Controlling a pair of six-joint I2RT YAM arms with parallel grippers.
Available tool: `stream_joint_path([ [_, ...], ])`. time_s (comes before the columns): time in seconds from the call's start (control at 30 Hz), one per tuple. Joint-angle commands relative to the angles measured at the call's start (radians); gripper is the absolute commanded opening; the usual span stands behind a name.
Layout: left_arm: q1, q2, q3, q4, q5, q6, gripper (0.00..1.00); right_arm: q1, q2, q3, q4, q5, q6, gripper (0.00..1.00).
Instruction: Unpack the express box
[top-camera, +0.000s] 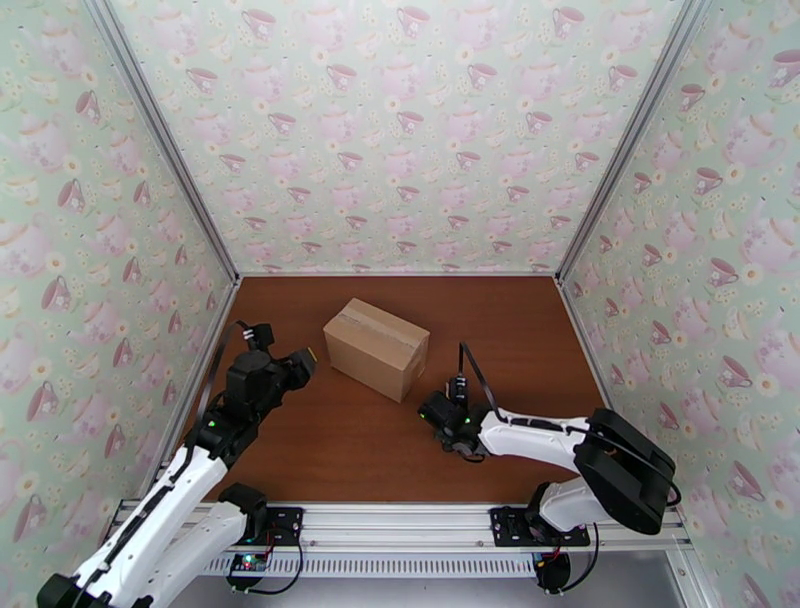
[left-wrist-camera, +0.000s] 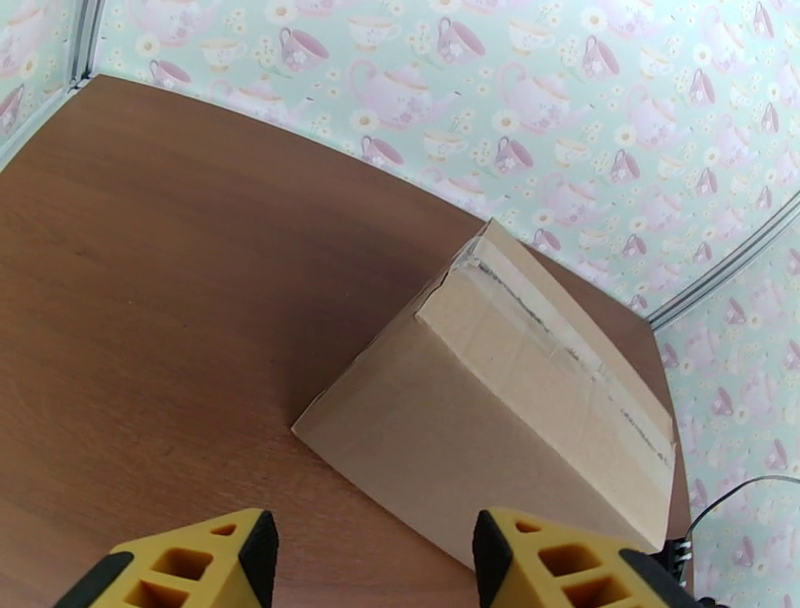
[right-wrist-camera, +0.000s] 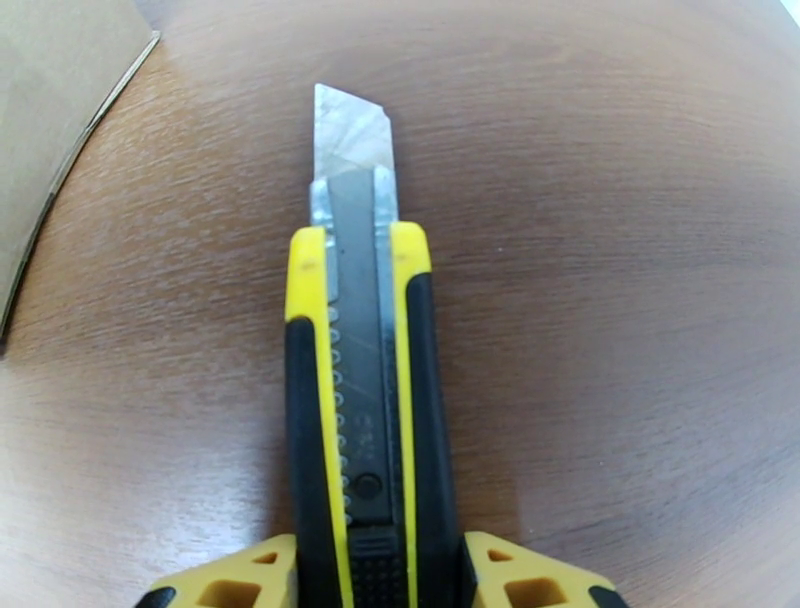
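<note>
Taped express box (top-camera: 376, 347); utility knife (right-wrist-camera: 365, 400) btwn R jaws.

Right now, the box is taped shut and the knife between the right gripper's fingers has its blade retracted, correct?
Not quite: the blade is out, not retracted. The right wrist view shows it extended past the knife handle, between the right gripper fingers. The box is taped shut, as you said.

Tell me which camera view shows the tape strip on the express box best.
The left wrist view: the tape strip runs large and close along the top seam of the express box. The top external view shows it small and faint; the right wrist view catches a bare cardboard corner.
</note>
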Motion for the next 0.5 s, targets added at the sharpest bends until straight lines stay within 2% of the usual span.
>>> stream_joint_path([
  [0.0, -0.006, -0.003, 0.066, -0.042, 0.037, 0.036, 0.57, -0.009, -0.101, 0.023, -0.103, 0.032, -0.051, 0.25],
  [0.13, -0.007, 0.018, 0.139, -0.100, 0.145, 0.063, 0.56, -0.008, -0.263, 0.099, -0.220, 0.079, -0.133, 0.22],
  [0.27, -0.016, 0.057, 0.226, -0.160, 0.272, 0.068, 0.57, -0.009, -0.388, 0.200, -0.285, 0.076, -0.259, 0.19],
  [0.37, -0.037, 0.102, 0.296, -0.198, 0.356, 0.069, 0.57, -0.009, -0.427, 0.288, -0.322, 0.070, -0.351, 0.10],
  [0.4, -0.049, 0.120, 0.319, -0.206, 0.385, 0.064, 0.57, -0.009, -0.427, 0.320, -0.330, 0.070, -0.380, 0.03],
  [0.47, -0.078, 0.154, 0.358, -0.215, 0.429, 0.049, 0.57, -0.009, -0.412, 0.377, -0.347, 0.074, -0.425, 0.00],
])
